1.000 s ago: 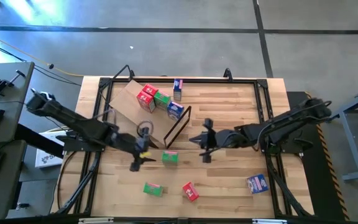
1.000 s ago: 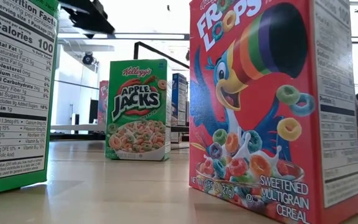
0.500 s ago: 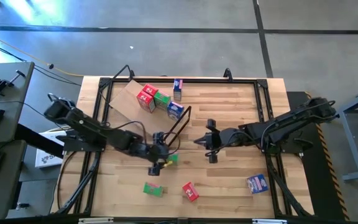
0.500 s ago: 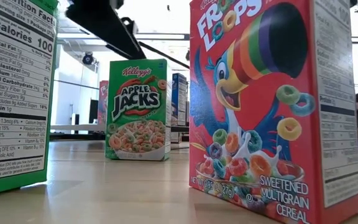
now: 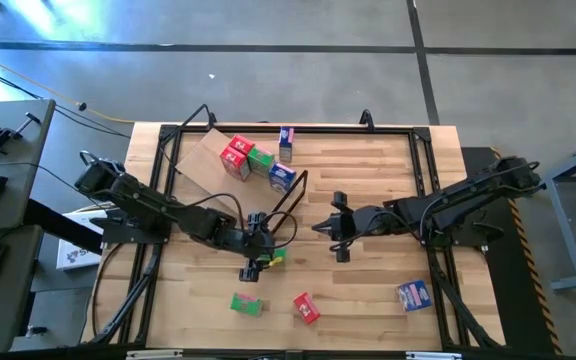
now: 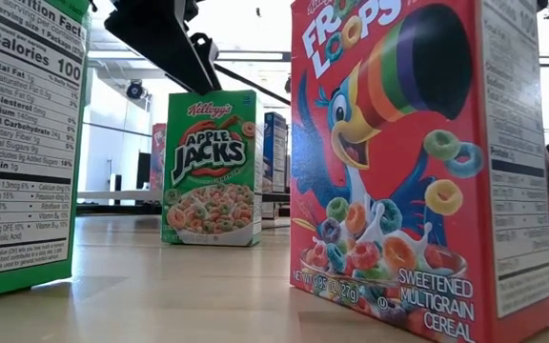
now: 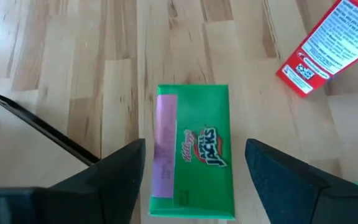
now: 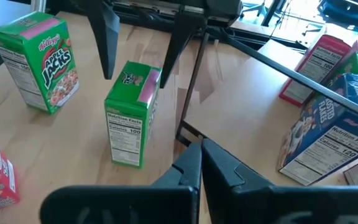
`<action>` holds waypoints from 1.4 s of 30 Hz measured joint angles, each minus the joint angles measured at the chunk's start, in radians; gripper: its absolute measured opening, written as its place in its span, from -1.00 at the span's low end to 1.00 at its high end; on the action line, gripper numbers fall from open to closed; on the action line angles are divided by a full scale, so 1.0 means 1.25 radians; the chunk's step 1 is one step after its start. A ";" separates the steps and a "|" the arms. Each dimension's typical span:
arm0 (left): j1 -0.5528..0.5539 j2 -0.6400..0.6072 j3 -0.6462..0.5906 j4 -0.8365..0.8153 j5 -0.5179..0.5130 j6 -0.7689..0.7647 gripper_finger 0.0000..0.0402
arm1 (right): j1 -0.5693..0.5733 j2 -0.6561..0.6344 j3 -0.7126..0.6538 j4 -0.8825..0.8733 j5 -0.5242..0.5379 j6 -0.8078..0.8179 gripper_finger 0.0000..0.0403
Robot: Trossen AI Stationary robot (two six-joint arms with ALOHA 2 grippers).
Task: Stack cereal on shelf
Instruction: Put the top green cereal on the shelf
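Striped wooden tabletop (image 5: 368, 300) under a grey floor, dark rails around the edge. Shelf (image 5: 208, 165) lying toward the far left, tan panel flat, thin dark frame (image 5: 286, 205) at its near end. On the panel, two red boxes (image 5: 235, 157), a green one (image 5: 261, 157) and a blue one (image 5: 282, 177); another blue box (image 5: 286, 140) just past its far edge. Loose on the table: a green box (image 5: 245, 303), a red box (image 5: 306, 307) and a blue box (image 5: 414, 294) near the front. Left gripper (image 5: 256, 259) directly above the target box (image 7: 192, 149), a green Apple Jacks carton standing upright just in front of the frame. Jaws spread wide, one finger either side of the carton top, nothing held yet. Step in hand, by the look of it: the pick, at the lowering stage. Next move calls for coming straight down, keeping the carton centred between the fingers, then closing on its broad faces without tipping it; after that, a lift over the frame onto the panel. Right gripper (image 5: 334, 229) waiting mid-table, just right of the frame, fingers pressed together, empty, pointed at the same carton.
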 joint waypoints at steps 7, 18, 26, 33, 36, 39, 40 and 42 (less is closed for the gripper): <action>-0.001 0.000 0.000 -0.009 -0.002 -0.007 0.15 | 0.000 0.000 0.000 0.003 0.000 0.001 -1.00; -0.024 0.000 0.000 -0.032 -0.001 -0.007 0.02 | 0.000 0.000 0.000 0.003 0.000 0.007 -1.00; -0.028 -0.001 0.000 -0.041 0.002 0.007 -0.06 | 0.000 0.000 0.000 0.003 0.000 0.007 -1.00; -0.063 -0.061 0.000 -0.070 0.002 0.049 -0.19 | 0.000 0.001 0.001 0.001 0.000 0.013 -1.00; -0.078 -0.110 0.000 -0.109 0.002 0.063 -0.22 | 0.000 0.001 0.001 0.001 0.000 0.013 -1.00; -0.083 -0.166 0.000 -0.175 0.003 0.063 -0.24 | 0.000 0.001 0.001 0.001 0.000 0.013 -1.00; -0.083 -0.185 0.000 -0.199 0.002 0.063 -0.25 | 0.000 0.001 0.001 0.001 0.000 0.013 -1.00; -0.083 -0.227 0.000 -0.254 0.002 0.064 -0.25 | 0.000 0.001 0.001 0.001 -0.001 0.013 -1.00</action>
